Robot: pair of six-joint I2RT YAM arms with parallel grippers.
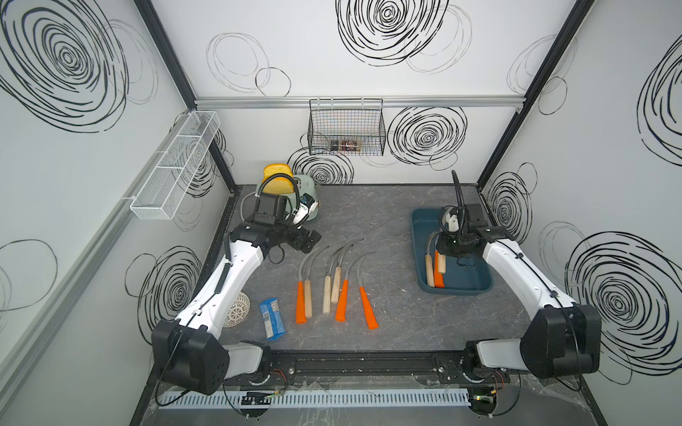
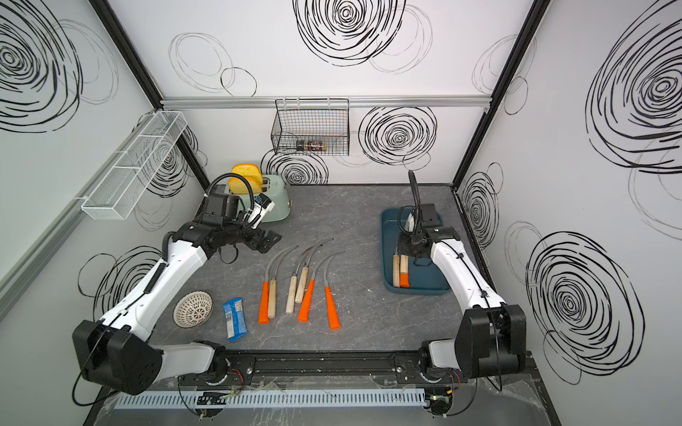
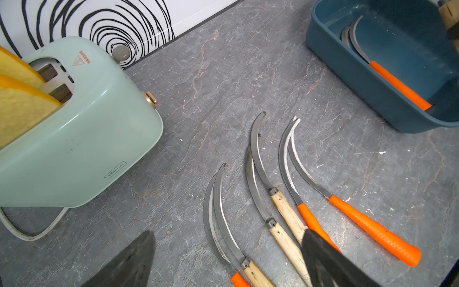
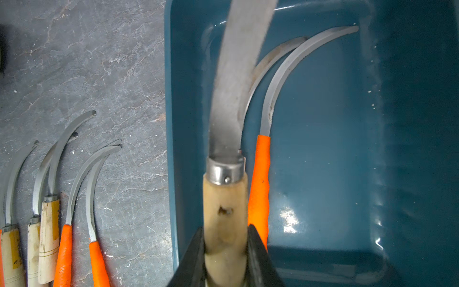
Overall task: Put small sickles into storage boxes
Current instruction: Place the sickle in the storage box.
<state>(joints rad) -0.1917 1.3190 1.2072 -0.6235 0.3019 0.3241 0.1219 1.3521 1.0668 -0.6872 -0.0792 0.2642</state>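
one wood-handled sickle [image 4: 224,198] is clamped in my right gripper [image 4: 224,229], the black fingers [image 4: 257,251] pinching its pale handle just below the steel collar. that arm reaches from the near right corner of the worktop [image 1: 369,221] and bends down over the teal tub [image 1: 474,282], holding the sickle over the glossy plastic floor with its broad grey blade pointing toward the far wall. the tub sits by the right edge. inside it an orange-handled sickle [image 4: 259,186] lies flat along the wall nearest mid-worktop, with a second thin curved blade [image 4: 275,54] beside it. my left gripper [image 1: 306,241] hovers over the far left part, fingers spread and empty, just beside the smooth mint toaster [image 3: 87,136] in the far left corner. six sickles [image 1: 342,300] lie in a loose row mid-worktop, three with ribbed orange handles, three with wood, blades curving away. toward the near left corner sit a blue packet [image 1: 272,318] and a white perforated dish [image 2: 193,309].
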